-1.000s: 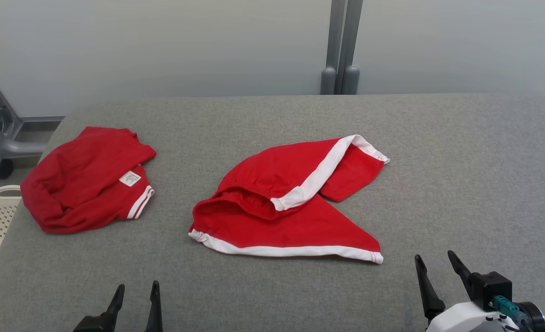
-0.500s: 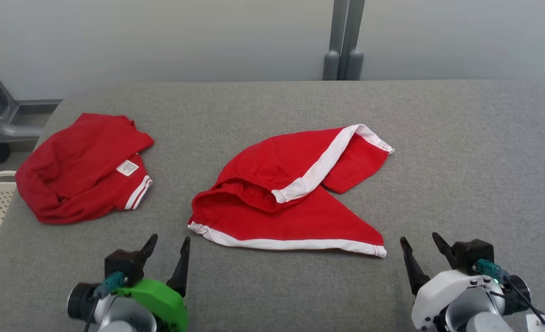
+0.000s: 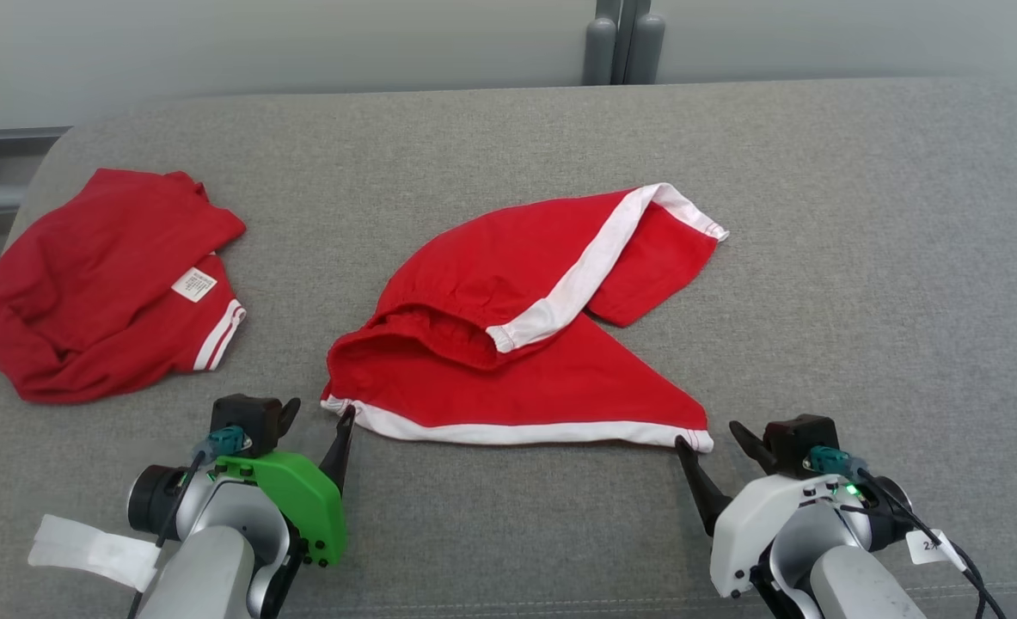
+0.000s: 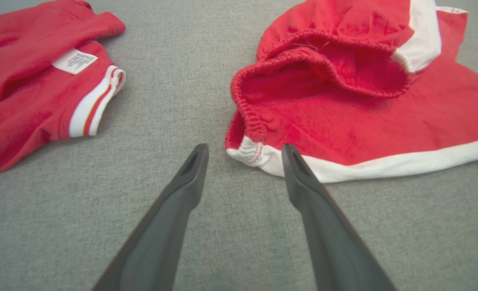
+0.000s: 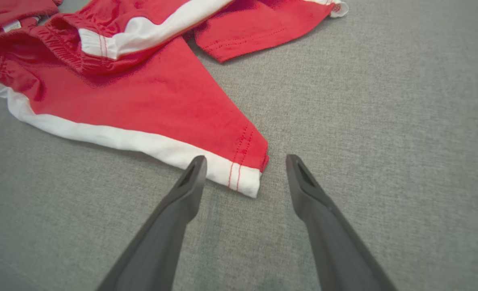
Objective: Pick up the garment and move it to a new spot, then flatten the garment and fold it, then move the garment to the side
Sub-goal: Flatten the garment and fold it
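Roughly crosswise garment (image 3: 551,391), waistband (image 3: 439,334) leftward

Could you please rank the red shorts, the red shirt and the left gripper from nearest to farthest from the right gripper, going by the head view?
1. red shorts, hem corner at the right gripper
2. left gripper, lower left
3. red shirt, far left
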